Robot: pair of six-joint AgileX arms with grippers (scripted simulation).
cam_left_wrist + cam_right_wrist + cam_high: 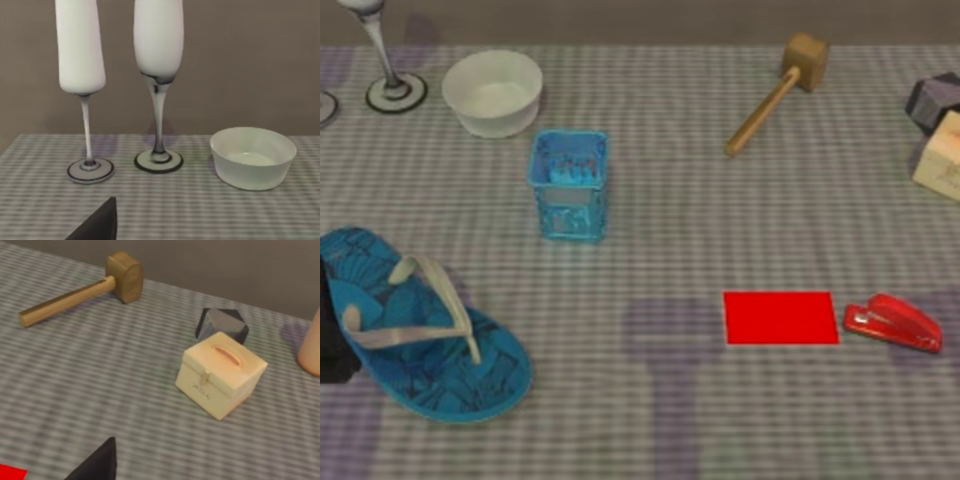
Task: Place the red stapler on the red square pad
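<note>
Finger opening cannot be told for either gripper; each wrist view shows only a dark tip, and neither holds anything visible. The red stapler (893,322) lies on the cloth just right of the red square pad (780,317), not on it. Farther back are a blue basket (569,185), white bowl (493,92) and wooden mallet (775,92).

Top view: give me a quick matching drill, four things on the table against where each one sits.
Things:
1. red stapler
2. white bowl
3. wooden mallet
4. blue flip-flop

Places:
A. far side, right of centre
B. near left
C. just right of the red square pad
D. far left, beside a glass's foot

Pairs: 1-C, 2-D, 3-A, 4-B
</note>
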